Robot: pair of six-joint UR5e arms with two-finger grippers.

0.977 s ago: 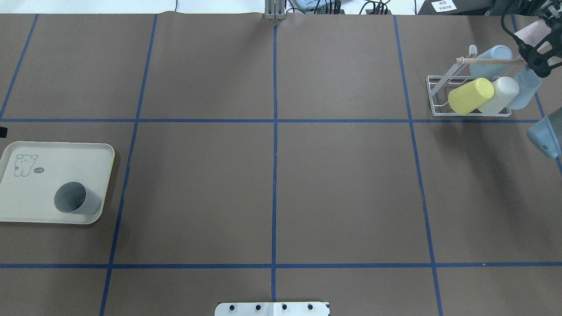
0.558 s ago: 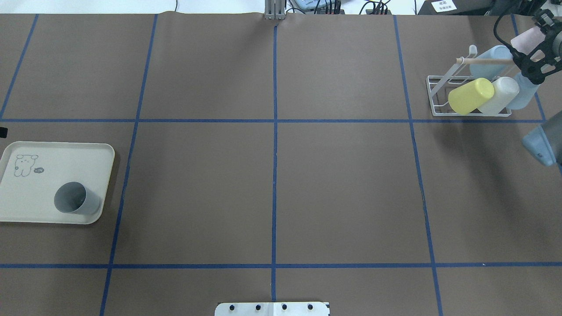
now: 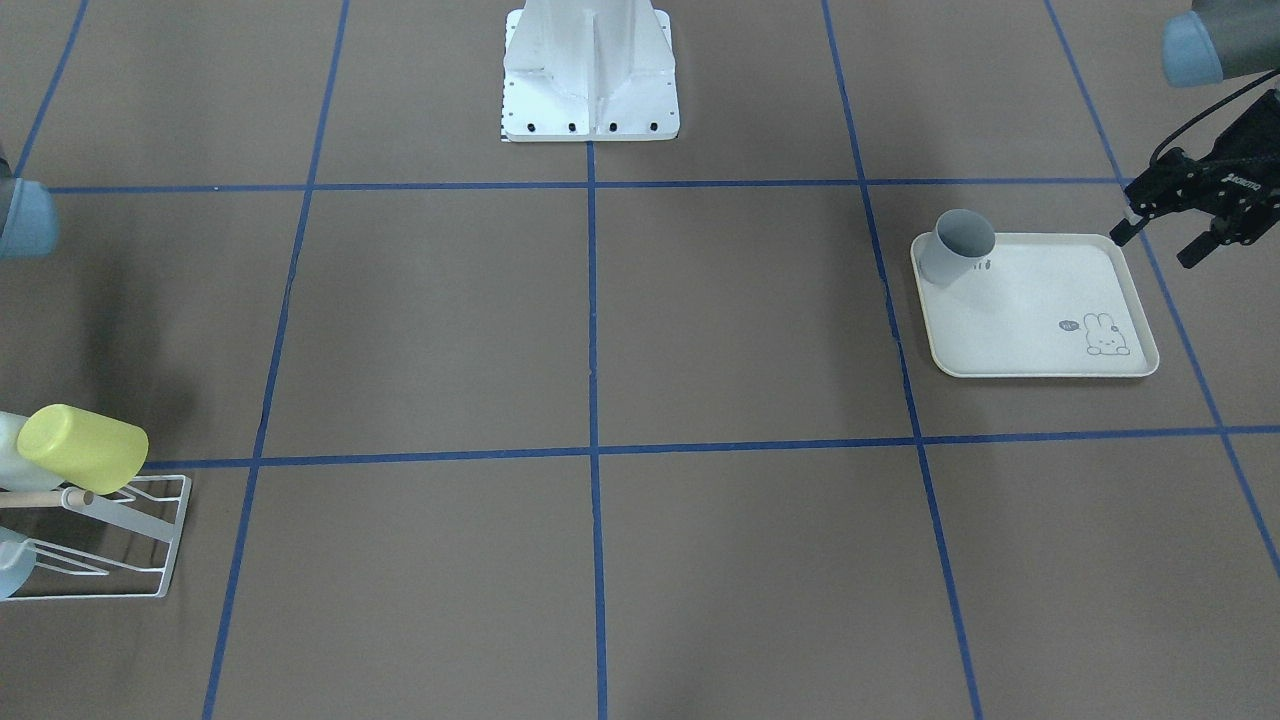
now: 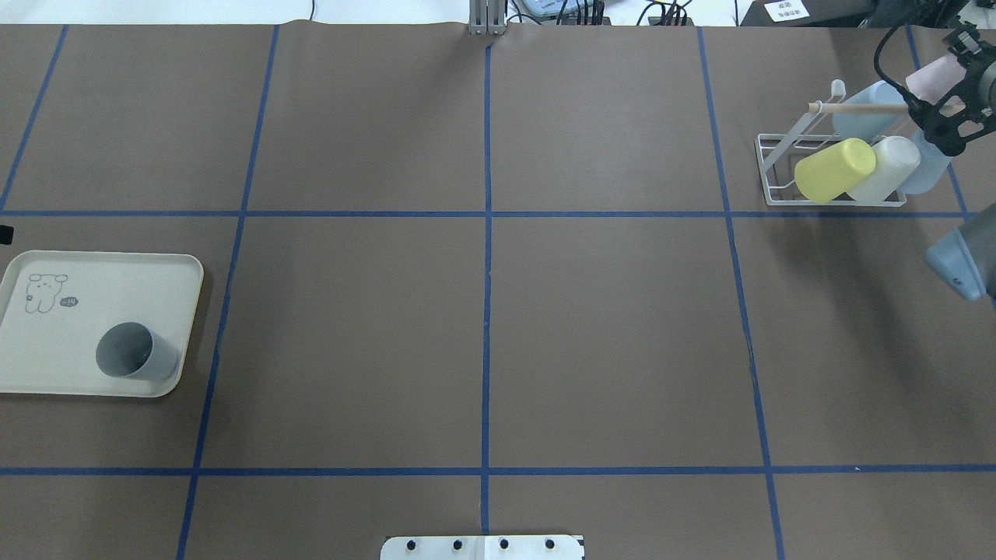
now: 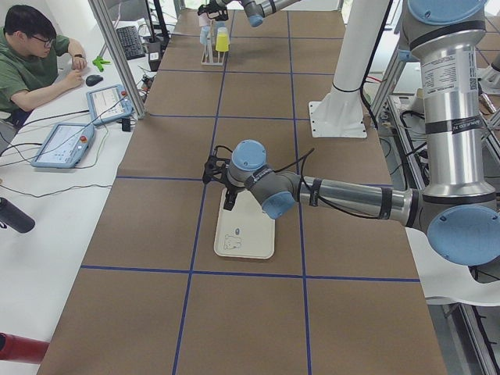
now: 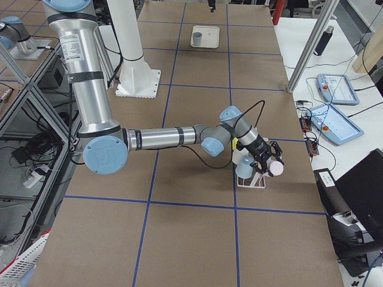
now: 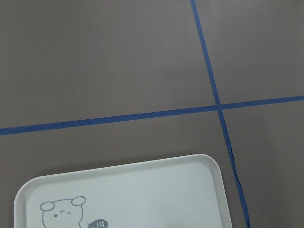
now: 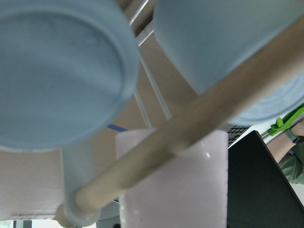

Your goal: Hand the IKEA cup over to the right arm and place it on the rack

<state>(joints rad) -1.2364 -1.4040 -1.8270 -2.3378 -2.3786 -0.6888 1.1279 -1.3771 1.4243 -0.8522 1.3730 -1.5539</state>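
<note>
My right gripper [image 4: 938,97] is shut on a pale pink cup [image 4: 924,79] at the right end of the white wire rack [image 4: 778,167], just by its wooden dowel [image 4: 856,108]. In the right wrist view the pink cup [image 8: 175,190] sits behind the dowel [image 8: 190,137], below two light blue cups. A grey cup [image 4: 134,351] stands on the cream tray [image 4: 47,365] at the left. My left gripper [image 3: 1160,238] hovers open and holding nothing beside the tray's [image 3: 1030,320] outer edge, away from the grey cup [image 3: 958,246].
The rack holds a yellow cup [image 4: 834,169], a white cup [image 4: 887,167] and two light blue cups [image 4: 926,163]. The robot's base plate [image 3: 590,70] is at mid-table. A person [image 5: 31,62] sits at a side desk with teach pendants [image 5: 62,144].
My right gripper has barely moved the pink cup, which is still at the rack's right end. The grey cup and tray have not moved.
</note>
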